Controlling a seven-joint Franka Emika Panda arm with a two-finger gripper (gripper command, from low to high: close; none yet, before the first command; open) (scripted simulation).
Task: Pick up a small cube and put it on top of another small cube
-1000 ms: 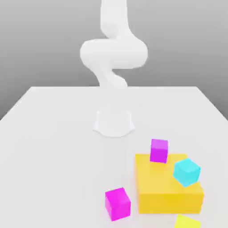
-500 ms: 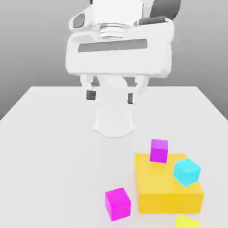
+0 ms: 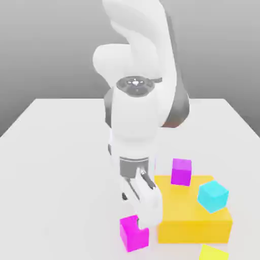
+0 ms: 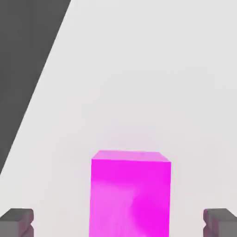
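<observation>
While claw (image 4: 118, 222) gapes wide, hot-pink cube (image 4: 131, 194) sits between fingertips (image 4: 17, 221).

Hot-pink cube (image 3: 133, 234) sits on the table; violet-purple cube (image 3: 181, 171) apparently atop the yellow block.

The robot is a smooth, glossy white arm (image 3: 134, 122) built of rounded, tube-like segments with bulging joints. Dark grey bands show where the segments meet, one curving down the side toward the exterior view's right. A round grey cap with a small central marking sits on the front of one joint. Below a grey ribbed collar hangs the white hand (image 3: 138, 210). In the hand view, its fingertips (image 4: 16, 222) are dark grey, blocky pads.
</observation>
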